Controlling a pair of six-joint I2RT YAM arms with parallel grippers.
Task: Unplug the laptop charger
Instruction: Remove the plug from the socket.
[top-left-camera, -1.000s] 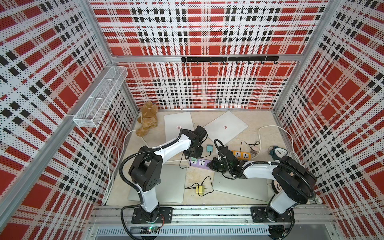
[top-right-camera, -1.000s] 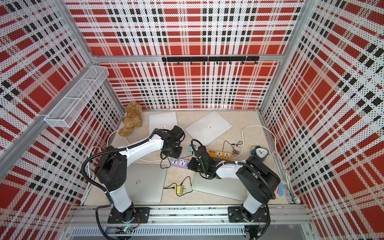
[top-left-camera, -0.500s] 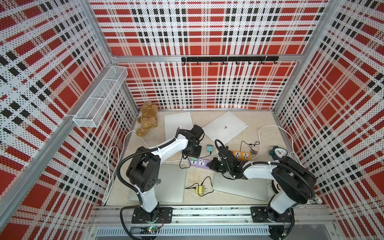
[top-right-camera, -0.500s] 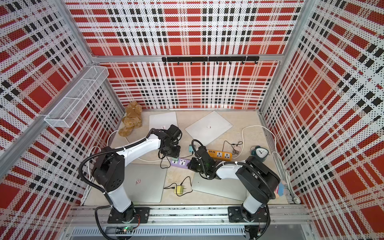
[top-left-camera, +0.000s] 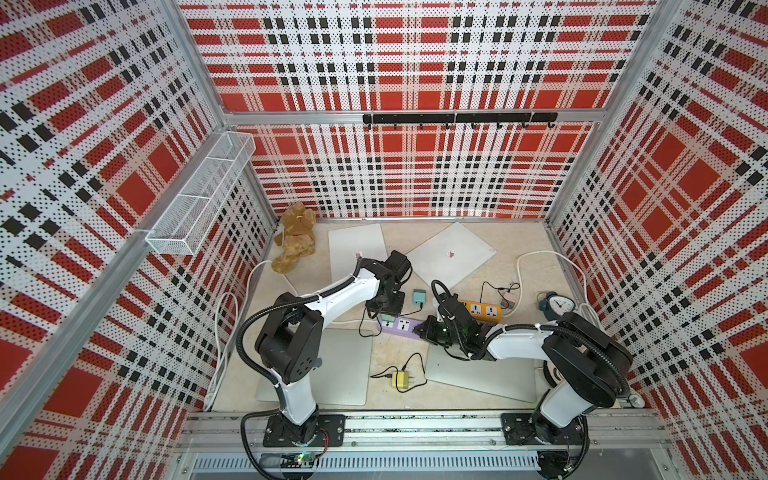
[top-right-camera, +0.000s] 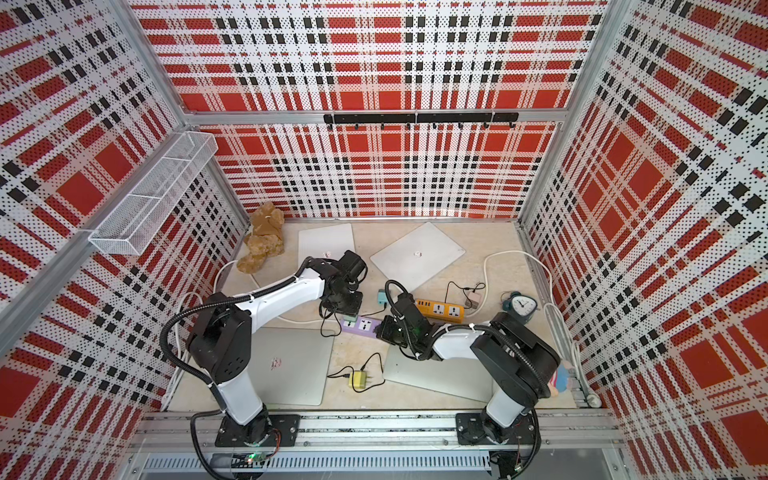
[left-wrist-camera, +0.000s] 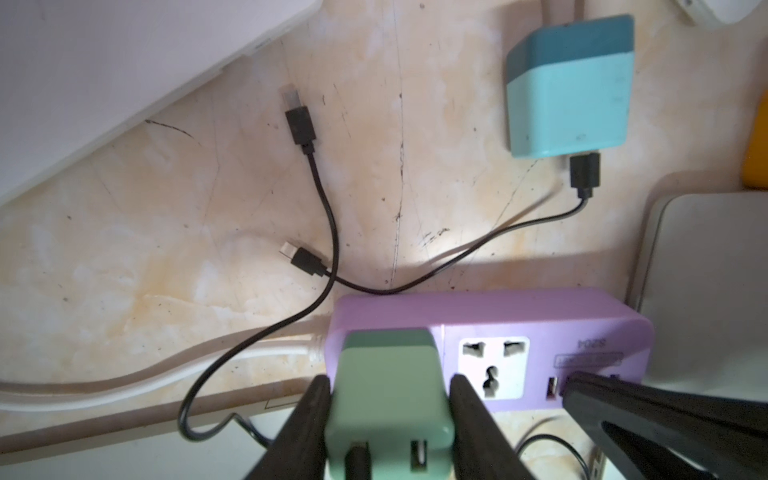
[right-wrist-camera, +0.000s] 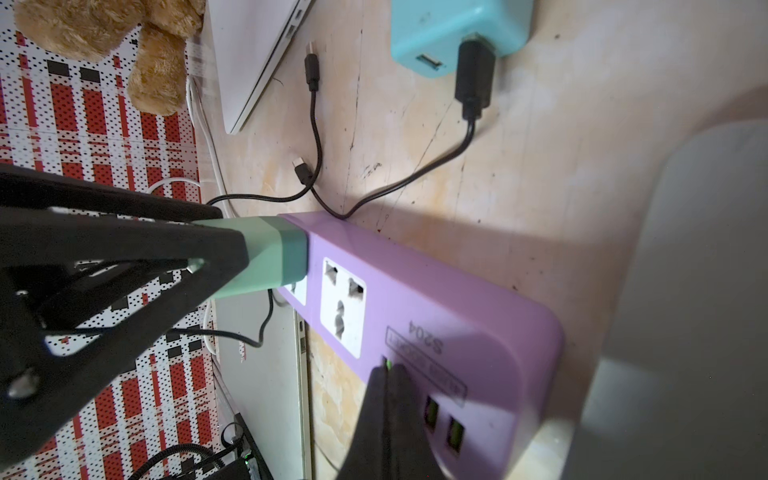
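Sitting at the back left corner of the desk (top-left-camera: 399, 353), a brown teddy bear (top-left-camera: 295, 241), cut down to its legs in the right wrist view. Clamping the left hand (left-wrist-camera: 388, 395) on the green charger (left-wrist-camera: 386, 361), one finger pressing each flank, the charger sitting at the end socket of the purple power strip (left-wrist-camera: 582, 324). Hiding the prongs entirely, so not telling how deep the plug is sitting. Covering most of the charger with the wrist in both top views, leaving just a green sliver. Trailing a black cable (left-wrist-camera: 328, 216) across the desk toward the charger's face, slipping behind a finger and making the join hard to follow. Pressing the right hand (right-wrist-camera: 388, 386), fingers together and gripping nothing, onto the strip's other end beside the USB ports, masking part of the printed label. Lying loose just beyond the strip, a teal charger (left-wrist-camera: 569, 83) with its own lead plugged in. Peeking out from behind the right arm, an orange power strip (top-left-camera: 484, 309). Lying partly under that arm, a closed laptop (top-left-camera: 469, 374), blurring to plain grey in the right wrist view.
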